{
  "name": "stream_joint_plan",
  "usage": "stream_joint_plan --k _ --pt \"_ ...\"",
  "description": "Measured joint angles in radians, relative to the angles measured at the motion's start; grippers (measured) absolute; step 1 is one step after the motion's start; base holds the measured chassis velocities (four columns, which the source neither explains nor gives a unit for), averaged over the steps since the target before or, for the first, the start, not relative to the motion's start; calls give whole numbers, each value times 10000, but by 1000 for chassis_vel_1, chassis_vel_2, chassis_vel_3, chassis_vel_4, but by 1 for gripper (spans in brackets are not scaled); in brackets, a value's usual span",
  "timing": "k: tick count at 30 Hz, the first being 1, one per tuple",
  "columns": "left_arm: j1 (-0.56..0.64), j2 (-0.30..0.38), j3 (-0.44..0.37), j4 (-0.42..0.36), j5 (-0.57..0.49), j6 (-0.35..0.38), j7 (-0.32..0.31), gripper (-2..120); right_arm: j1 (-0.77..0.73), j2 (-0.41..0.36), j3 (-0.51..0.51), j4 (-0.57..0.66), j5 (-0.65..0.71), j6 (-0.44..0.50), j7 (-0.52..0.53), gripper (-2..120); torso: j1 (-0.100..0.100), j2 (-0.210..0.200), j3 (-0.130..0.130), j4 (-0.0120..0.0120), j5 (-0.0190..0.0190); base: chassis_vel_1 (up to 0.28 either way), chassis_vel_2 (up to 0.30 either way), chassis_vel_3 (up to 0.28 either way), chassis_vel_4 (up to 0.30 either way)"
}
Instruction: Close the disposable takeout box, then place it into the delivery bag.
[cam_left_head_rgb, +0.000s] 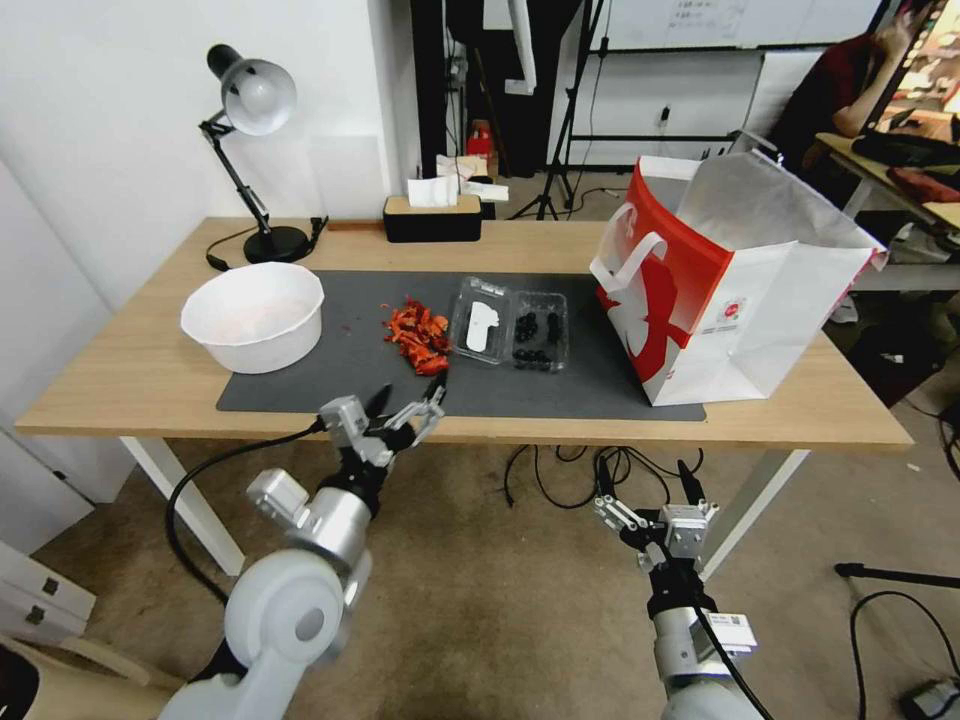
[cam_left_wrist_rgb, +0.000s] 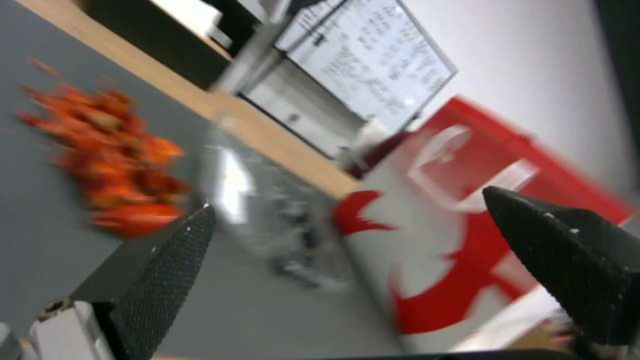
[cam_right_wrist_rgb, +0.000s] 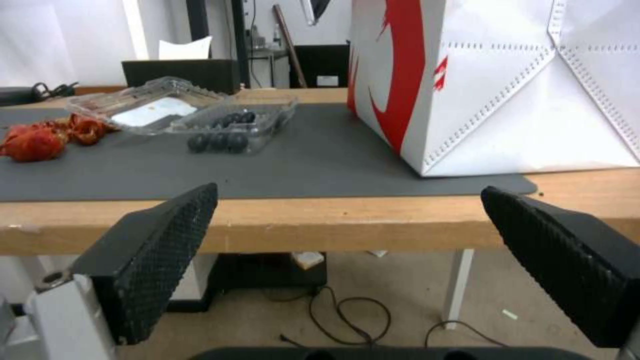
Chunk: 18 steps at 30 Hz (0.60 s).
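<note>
The disposable takeout box (cam_left_head_rgb: 510, 327) lies open on the grey mat (cam_left_head_rgb: 330, 380), its labelled lid flat on the left and dark berries in the right half. To its right stands the delivery bag (cam_left_head_rgb: 730, 290), white with a red panel, its mouth open. My left gripper (cam_left_head_rgb: 410, 392) hovers open over the table's front edge, short of the box and to its left. My right gripper (cam_left_head_rgb: 645, 472) hangs open below and in front of the table edge. The right wrist view shows the box (cam_right_wrist_rgb: 193, 117) and bag (cam_right_wrist_rgb: 500, 85) beyond the open gripper (cam_right_wrist_rgb: 350, 191). The left wrist view shows the box (cam_left_wrist_rgb: 267, 215), blurred, and the bag (cam_left_wrist_rgb: 467, 215) past the open gripper (cam_left_wrist_rgb: 348, 200).
A pile of red food scraps (cam_left_head_rgb: 418, 335) lies just left of the box. A round white bowl (cam_left_head_rgb: 255, 315) sits at the mat's left end. A desk lamp (cam_left_head_rgb: 250, 100) and a tissue box (cam_left_head_rgb: 432, 215) stand along the table's back edge. Cables lie on the floor under the table.
</note>
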Motion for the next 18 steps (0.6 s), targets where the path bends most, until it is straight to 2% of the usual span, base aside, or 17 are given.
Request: stream_joint_plan --k 1,3,5,7,12,14,18 --pt "0 0 0 0 0 0 0 100 0 0 0 0 0 0 0 100 0 0 0 0 0 0 0 0 0" --pt "-896 -8 308 227 -1570 239 -471 100 50 20 89 22 10 -51 16 100 -1 0 0 0 1 0 0 0 0" --pt "-1198 -36 438 389 -1890 264 -569 100 56 32 111 34 15 -64 25 100 -1 0 0 0 2 0 0 0 0" --pt "-1982 -97 878 955 -2374 334 -838 100 32 69 153 58 20 -86 40 100 -1 -1 1 -2 0 0 0 0 0" --pt "-2713 -155 1357 1574 -2460 449 -1037 100 -2 95 214 67 20 -98 48 100 -1 -1 1 0 0 0 0 0 0" --pt "-3706 -353 1676 2262 -2485 579 -1480 100 11 87 360 85 41 -130 79 100 -1 0 1 -2 0 0 0 0 0" --pt "-4525 -534 1961 2758 -2567 736 -1955 100 52 23 518 94 87 -177 128 100 0 -1 1 -2 2 0 0 0 0"
